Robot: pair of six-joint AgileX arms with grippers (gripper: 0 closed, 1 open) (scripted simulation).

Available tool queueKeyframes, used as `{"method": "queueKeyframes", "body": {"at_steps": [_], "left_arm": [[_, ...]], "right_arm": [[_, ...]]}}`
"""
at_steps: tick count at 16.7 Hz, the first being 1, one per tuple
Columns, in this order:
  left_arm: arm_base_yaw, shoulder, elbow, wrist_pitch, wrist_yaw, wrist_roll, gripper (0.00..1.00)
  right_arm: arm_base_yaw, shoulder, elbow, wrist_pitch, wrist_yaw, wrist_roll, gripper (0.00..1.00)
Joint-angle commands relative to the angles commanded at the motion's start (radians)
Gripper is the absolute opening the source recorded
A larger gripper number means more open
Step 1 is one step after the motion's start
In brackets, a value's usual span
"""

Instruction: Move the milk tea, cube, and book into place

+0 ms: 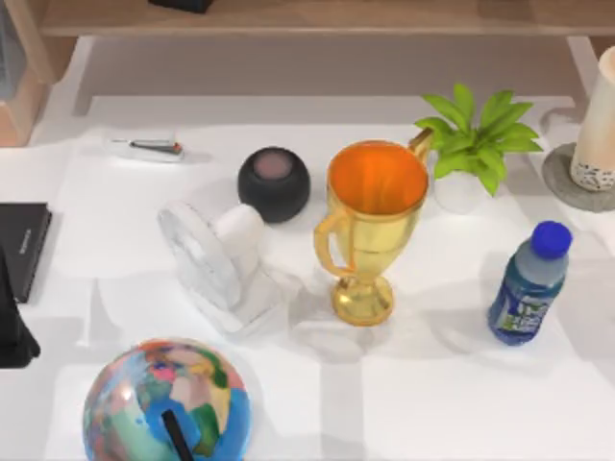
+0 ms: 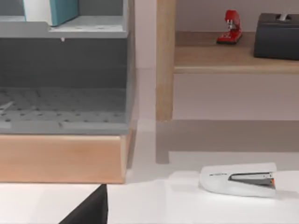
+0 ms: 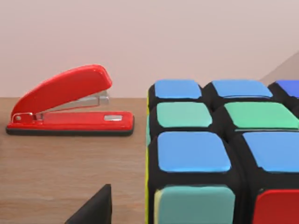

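White table held a gold trophy and the milk tea on its right. Right wrist view showed the cube on a wooden shelf beside a red stapler. Left wrist view showed the book. I cannot tell either gripper's grip.

Milk tea: tall cream-beige cup, white base band with black dots, upright on a round grey coaster at the tabletop's far right edge, partly cut off by the top view's border.

Cube: black grid, blue, green, teal and red squares visible, a yellow edge on one side. Sits level on a wooden shelf, near a red stapler.

Book: teal-blue cover, pale page edges, standing in a grey rack; lower part visible.
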Motion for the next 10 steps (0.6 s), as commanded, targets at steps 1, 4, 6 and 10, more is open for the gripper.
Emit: {"method": "queueKeyframes", "body": {"at_steps": [1,4,6,10], "left_arm": [[0.000,0.000,0.000,0.000,0.000,0.000,1.00],[0.000,0.000,0.000,0.000,0.000,0.000,1.00],[0.000,0.000,0.000,0.000,0.000,0.000,1.00],[0.000,0.000,0.000,0.000,0.000,0.000,1.00]], "right_arm": [[0.001,-0.009,-0.012,0.002,0.002,0.000,1.00],[0.009,-0.060,-0.079,0.018,0.011,0.000,1.00],[0.017,-0.096,-0.127,0.030,0.016,0.000,1.00],[0.022,-0.119,-0.156,0.038,0.020,0.001,1.00]]}}
